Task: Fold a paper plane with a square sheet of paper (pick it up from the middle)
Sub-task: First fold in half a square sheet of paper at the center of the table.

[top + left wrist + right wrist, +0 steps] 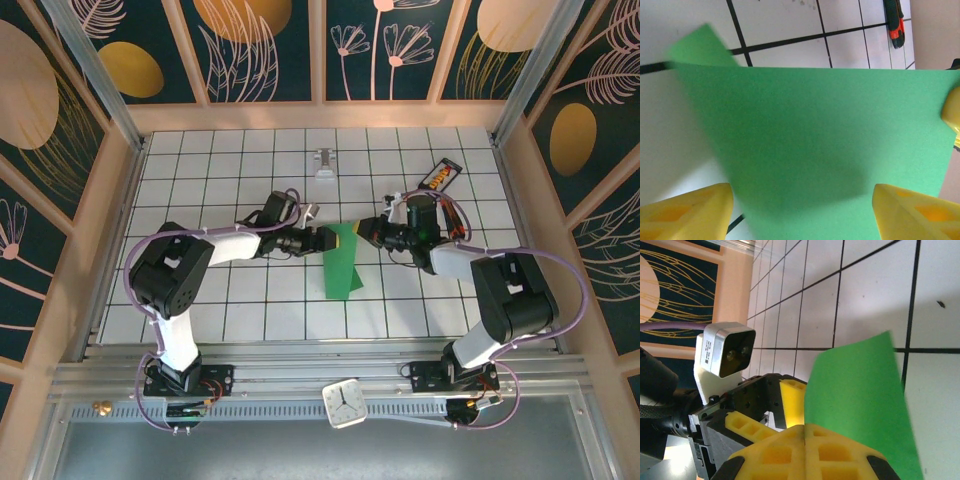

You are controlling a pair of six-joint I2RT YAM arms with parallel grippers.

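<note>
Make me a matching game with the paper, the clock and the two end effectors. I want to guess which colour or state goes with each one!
Things:
1. paper
2. clock
3. left end effector
4. right end effector

Matches:
A. shut on the paper
B. bright green
C. open
D. white with black hands

Pairs: 1-B, 2-D, 3-C, 4-A

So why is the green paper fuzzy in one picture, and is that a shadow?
Left wrist view: the green paper is very close, so its top-left corner smears, and a soft shadow darkens its lower middle; top view: its edges look crisp.
</note>
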